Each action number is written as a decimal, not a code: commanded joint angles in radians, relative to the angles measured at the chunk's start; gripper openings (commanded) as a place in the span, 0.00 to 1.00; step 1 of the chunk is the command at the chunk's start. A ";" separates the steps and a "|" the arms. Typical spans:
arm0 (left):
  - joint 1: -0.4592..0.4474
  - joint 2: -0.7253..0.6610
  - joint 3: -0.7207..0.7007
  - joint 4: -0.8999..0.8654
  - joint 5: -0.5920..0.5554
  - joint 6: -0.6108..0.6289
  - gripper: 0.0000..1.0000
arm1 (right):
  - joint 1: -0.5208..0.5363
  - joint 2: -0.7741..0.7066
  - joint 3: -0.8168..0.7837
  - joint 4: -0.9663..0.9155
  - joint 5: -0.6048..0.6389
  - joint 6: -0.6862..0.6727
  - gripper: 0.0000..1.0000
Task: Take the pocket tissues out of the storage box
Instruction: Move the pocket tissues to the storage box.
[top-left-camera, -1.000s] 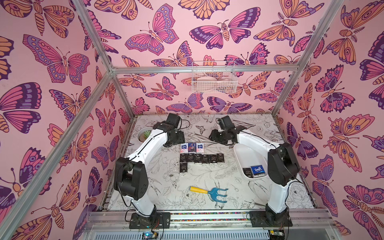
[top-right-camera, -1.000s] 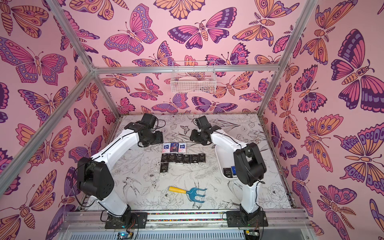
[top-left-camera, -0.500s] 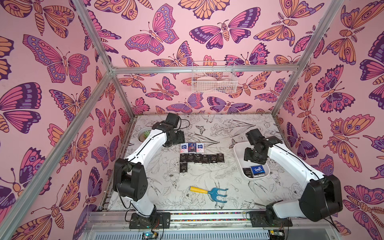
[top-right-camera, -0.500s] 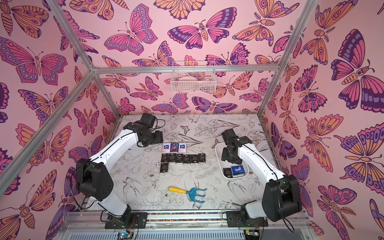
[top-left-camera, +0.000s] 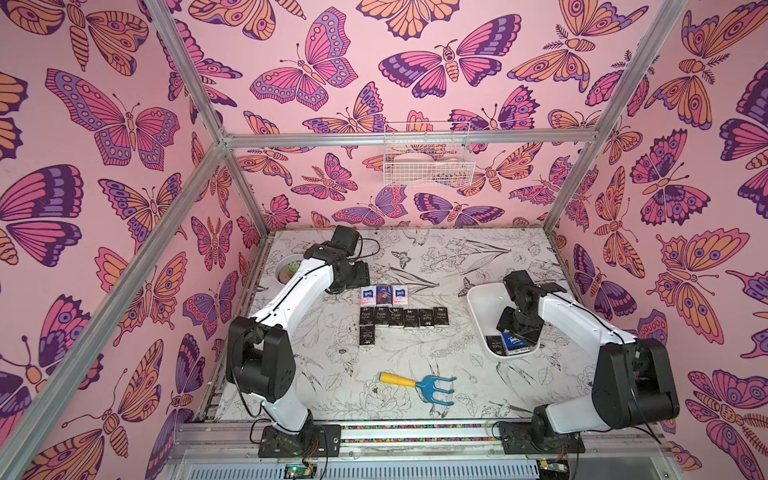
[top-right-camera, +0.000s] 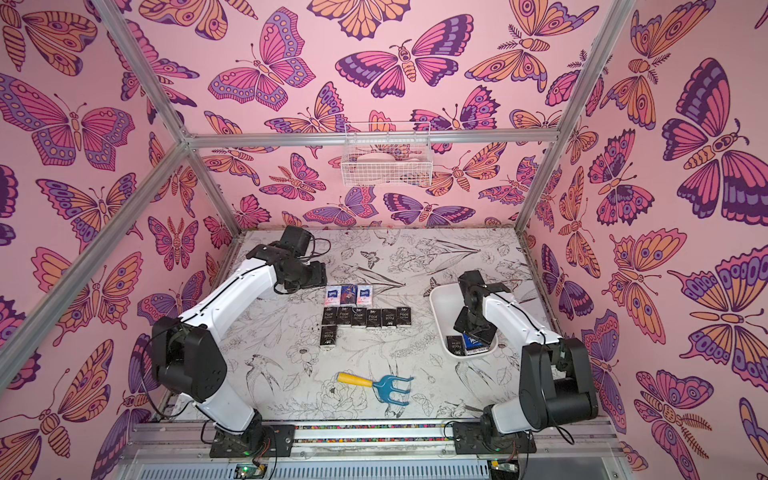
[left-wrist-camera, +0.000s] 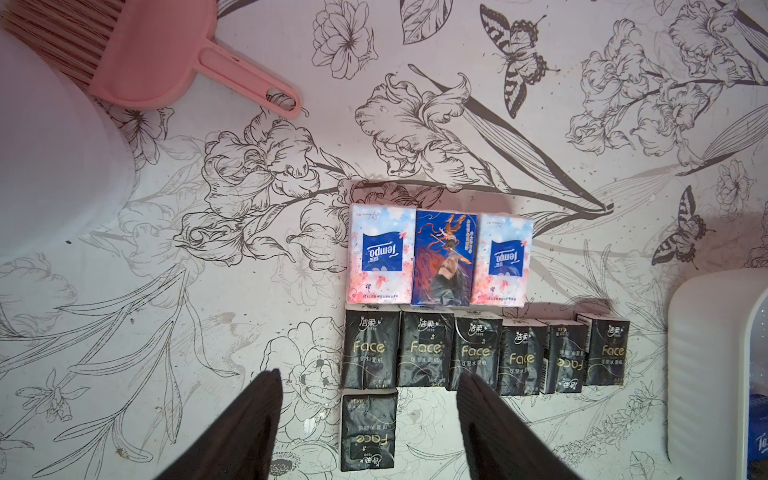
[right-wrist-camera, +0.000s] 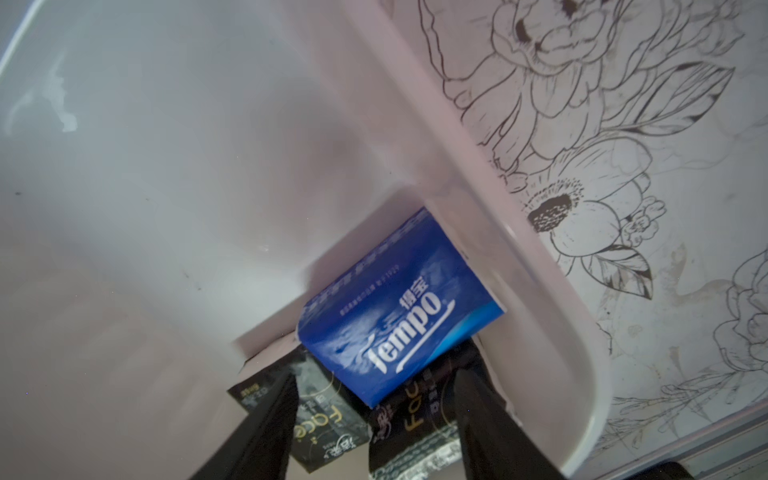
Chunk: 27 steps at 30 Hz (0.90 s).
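This is a robot test cell in a lab. An aluminium frame (top-left-camera: 411, 139) boxes in the space, with pink butterfly-print panels (top-left-camera: 124, 124) for walls. A white left arm (top-left-camera: 291, 299) and right arm (top-left-camera: 582, 320) are bolted to a rail (top-left-camera: 415, 434) along the edge of a flower-printed counter (top-left-camera: 332, 374). A wire basket (top-left-camera: 428, 166) hangs on the back panel.

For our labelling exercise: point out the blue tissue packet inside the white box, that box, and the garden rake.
blue tissue packet (right-wrist-camera: 399, 316): right wrist view, printed face.
white box (top-left-camera: 484, 306): a top view, bare floor.
garden rake (top-left-camera: 428, 384): a top view, blue head.
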 joint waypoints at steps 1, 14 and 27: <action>0.000 -0.016 0.021 -0.024 0.011 0.015 0.73 | -0.005 0.038 -0.011 0.066 -0.040 0.040 0.65; 0.000 -0.010 0.029 -0.024 0.000 0.006 0.73 | 0.022 0.220 0.058 0.282 -0.155 -0.013 0.62; -0.012 -0.001 0.043 -0.025 -0.001 -0.007 0.73 | 0.027 0.145 0.167 0.224 -0.154 -0.055 0.62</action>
